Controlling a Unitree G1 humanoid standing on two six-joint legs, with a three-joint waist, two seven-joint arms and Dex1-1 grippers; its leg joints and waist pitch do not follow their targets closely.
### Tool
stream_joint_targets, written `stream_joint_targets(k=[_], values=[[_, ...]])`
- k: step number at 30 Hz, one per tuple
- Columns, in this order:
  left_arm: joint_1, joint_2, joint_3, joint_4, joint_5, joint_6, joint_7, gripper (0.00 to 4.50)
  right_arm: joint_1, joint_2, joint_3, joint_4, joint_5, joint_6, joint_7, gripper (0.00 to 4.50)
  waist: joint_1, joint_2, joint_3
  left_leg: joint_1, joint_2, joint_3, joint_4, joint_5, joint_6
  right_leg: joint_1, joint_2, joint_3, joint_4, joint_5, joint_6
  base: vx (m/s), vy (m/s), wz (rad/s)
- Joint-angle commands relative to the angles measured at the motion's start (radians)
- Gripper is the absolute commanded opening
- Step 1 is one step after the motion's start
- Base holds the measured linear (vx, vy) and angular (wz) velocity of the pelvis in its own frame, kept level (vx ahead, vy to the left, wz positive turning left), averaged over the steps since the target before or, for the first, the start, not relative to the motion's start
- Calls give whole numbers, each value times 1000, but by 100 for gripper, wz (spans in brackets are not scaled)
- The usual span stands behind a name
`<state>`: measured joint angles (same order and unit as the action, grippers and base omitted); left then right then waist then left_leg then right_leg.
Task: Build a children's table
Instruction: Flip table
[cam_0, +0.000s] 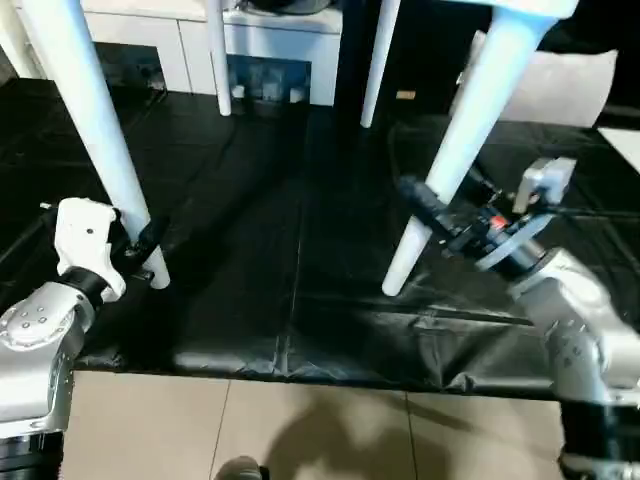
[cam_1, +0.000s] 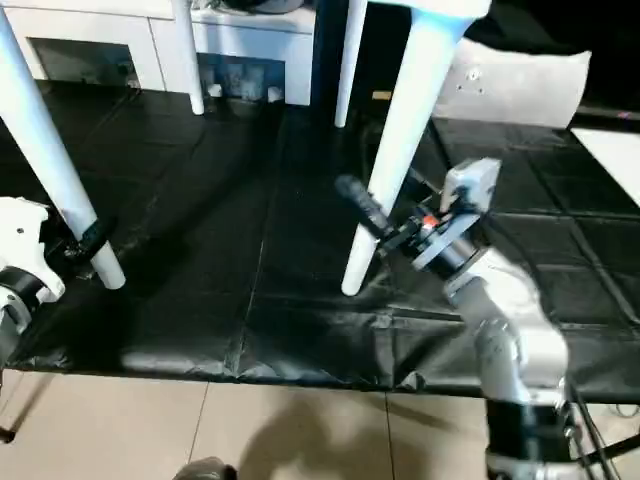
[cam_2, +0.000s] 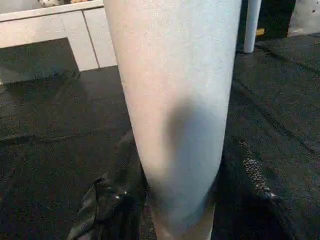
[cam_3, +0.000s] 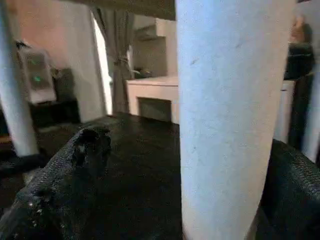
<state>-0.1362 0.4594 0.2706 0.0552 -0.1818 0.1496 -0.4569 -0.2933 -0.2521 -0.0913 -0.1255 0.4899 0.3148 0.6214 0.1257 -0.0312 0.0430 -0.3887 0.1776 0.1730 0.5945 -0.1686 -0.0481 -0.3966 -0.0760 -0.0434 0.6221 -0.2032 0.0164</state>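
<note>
The white children's table stands upright on the black mat, with a strip of its top along the upper edge. My left gripper is shut on the near left leg, low down close to its foot; in the left wrist view that leg sits right against the black finger. Open, my right gripper straddles the near right leg, one finger standing clear of the leg. The two far legs rest on the mat.
A white cabinet runs along the back wall. A white cushion-like panel lies at the back right, and a white sheet lies at the right edge. The mat's front edge meets beige floor tiles.
</note>
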Motion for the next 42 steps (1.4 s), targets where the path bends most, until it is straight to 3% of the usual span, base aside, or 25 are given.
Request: stream_joint_targets(k=[1, 4, 5, 8, 10, 11, 12, 15, 19, 22, 25, 27, 28, 29, 31, 32, 33, 34, 35, 37, 38, 39, 40, 41, 42], values=[[41, 6, -22, 14, 34, -31, -30, 212, 36, 9, 50, -18, -22, 13, -10, 450, -9, 21, -45, 32, 47, -23, -96, -417, -76, 15, -61, 42, -93, -322, -105, 0, 0, 0], [70, -5, 32, 9, -19, -80, -50, 247, 62, 36, 28, -13, -28, -5, -59, 450, -18, 16, -48, 33, 48, -27, -99, -431, -72, 20, -62, 41, -94, -322, -103, 0, 0, 0], [111, -17, 99, -3, -98, -134, -103, 247, 95, 69, 1, -20, -26, -20, -119, 450, -17, 19, -51, 30, 48, -25, -98, -391, -67, 19, -64, 44, -92, -270, -119, 0, 0, 0], [190, -10, 152, -48, -169, -144, -164, 279, 158, 91, -15, -60, -32, -38, -143, 450, -21, 32, -54, 27, 49, -22, -99, -366, -68, 22, -54, 40, -83, -159, -141, 0, 0, 0], [213, -5, 158, -62, -181, -143, -175, 288, 178, 95, -18, -76, -23, -35, -142, 450, -22, 28, -52, 26, 49, -21, -99, -370, -58, 23, -54, 41, -81, -147, -144, 0, 0, 0], [263, -4, 179, -98, -202, -140, -181, 288, 233, 104, -20, -117, -22, -41, -154, 450, -17, 48, -47, 27, 49, -24, -102, -408, -57, 20, -58, 42, -86, -194, -140, 0, 0, 0], [281, -7, 190, -111, -209, -141, -177, 300, 258, 107, -19, -134, -31, -50, -165, 450, -19, 37, -42, 28, 51, -21, -104, -427, -51, 18, -56, 43, -93, -222, -133, 0, 0, 0], [331, -30, 203, -182, -210, -104, -129, 311, 339, 121, -18, -192, -43, -74, -183, 450, -15, 39, -40, 32, 53, -24, -107, -474, -59, 16, -58, 45, -100, -298, -121, 0, 0, 0], [386, -92, 76, -345, -160, 2, -35, 311, 478, 140, 25, -267, -128, -125, -243, 450, -12, 42, -23, 42, 53, -30, -110, -578, -71, 2, -61, 50, -124, -479, -79, 0, 0, 0], [381, -158, 32, -389, -159, 27, 33, 311, 540, 164, 52, -325, -163, -82, -315, 450, -17, 41, -17, 40, 49, -37, -113, -599, -78, 4, -62, 48, -136, -584, -38, 0, 0, 0], [395, -186, 16, -404, -147, 44, 68, 311, 552, 170, 88, -338, -179, -24, -355, 450, -37, 41, -12, 39, 38, -48, -109, -623, -79, 8, -65, 37, -151, -702, 4, 0, 0, 0], [410, -192, 13, -422, -139, 63, 84, 311, 539, 162, 117, -320, -208, -27, -345, 450, -50, 44, -15, 34, 38, -54, -111, -616, -80, 16, -66, 31, -149, -694, 8, 0, 0, 0], [421, -196, 11, -435, -131, 71, 95, 311, 523, 152, 135, -307, -222, -11, -340, 450, -53, 34, -18, 30, 39, -54, -112, -604, -77, 19, -66, 30, -148, -674, 7, 0, 0, 0], [434, -199, 9, -449, -127, 81, 105, 311, 507, 138, 151, -296, -244, 8, -341, 450, -59, 35, -21, 22, 42, -55, -118, -575, -76, 23, -61, 32, -137, -584, -10, 0, 0, 0], [454, -202, 3, -478, -121, 100, 120, 311, 484, 122, 162, -284, -284, 46, -366, 450, -64, 31, -19, 28, 41, -51, -115, -582, -72, 14, -57, 37, -136, -557, -22, 0, 0, 0], [472, -205, -2, -501, -118, 108, 127, 311, 471, 122, 157, -277, -280, 76, -381, 450, -66, 27, -22, 20, 41, -48, -111, -507, -59, 10, -54, 42, -129, -462, -49, 0, 0, 0], [497, -210, -9, -533, -114, 120, 139, 311, 455, 113, 159, -264, -273, 83, -371, 450, -66, 19, -33, 3, 39, -33, -102, -334, -26, 7, -37, 42, -119, -231, -102, 0, 0, 0], [500, -210, -10, -537, -113, 122, 141, 311, 453, 110, 161, -262, -272, 79, -366, 450, -66, 19, -33, 3, 39, -33, -102, -334, -26, 7, -37, 42, -119, -231, -102, 0, 0, 0], [516, -214, -16, -558, -111, 128, 147, 311, 447, 96, 168, -249, -277, 57, -343, 450, -67, 18, -62, -23, 18, -16, -64, 10, 74, -5, -14, 25, -89, 183, -187, 0, 0, 0], [544, -215, -29, -586, -96, 139, 156, 311, 445, 81, 174, -220, -302, 19, -329, 450, -60, 14, -88, -45, -7, -9, -24, 295, 181, -28, -1, -4, -72, 474, -233, 0, 0, 0], [559, -217, -32, -594, -92, 138, 156, 311, 445, 82, 174, -204, -303, 21, -329, 450, -59, 14, -90, -53, -9, -5, -20, 299, 208, -38, 2, -9, -81, 469, -238, -117, 26, 1], [562, -217, -31, -595, -93, 137, 156, 311, 445, 82, 175, -200, -302, 23, -328, 450, -59, 13, -80, -61, 5, -6, -25, -4, 225, -47, -20, -18, -130, 118, -225, -117, 26, 1], [562, -216, -30, -596, -95, 137, 156, 311, 445, 83, 177, -194, -296, 20, -322, 450, -59, 13, -80, -61, 5, -6, -25, -4, 225, -47, -20, -18, -130, 118, -225, -136, 15, 1], [558, -212, -29, -594, -95, 137, 153, 311, 444, 84, 177, -189, -291, 18, -318, 450, -75, 24, -42, 5, 36, -20, -39, -570, 73, -65, -25, -56, -171, -575, -77, -165, 16, -10], [545, -199, -34, -582, -90, 141, 148, 311, 444, 87, 172, -178, -287, 9, -316, 450, -78, 51, -3, -27, 91, -35, -148, -912, -36, -15, 38, -122, -89, -677, 40, -165, 16, -10]])
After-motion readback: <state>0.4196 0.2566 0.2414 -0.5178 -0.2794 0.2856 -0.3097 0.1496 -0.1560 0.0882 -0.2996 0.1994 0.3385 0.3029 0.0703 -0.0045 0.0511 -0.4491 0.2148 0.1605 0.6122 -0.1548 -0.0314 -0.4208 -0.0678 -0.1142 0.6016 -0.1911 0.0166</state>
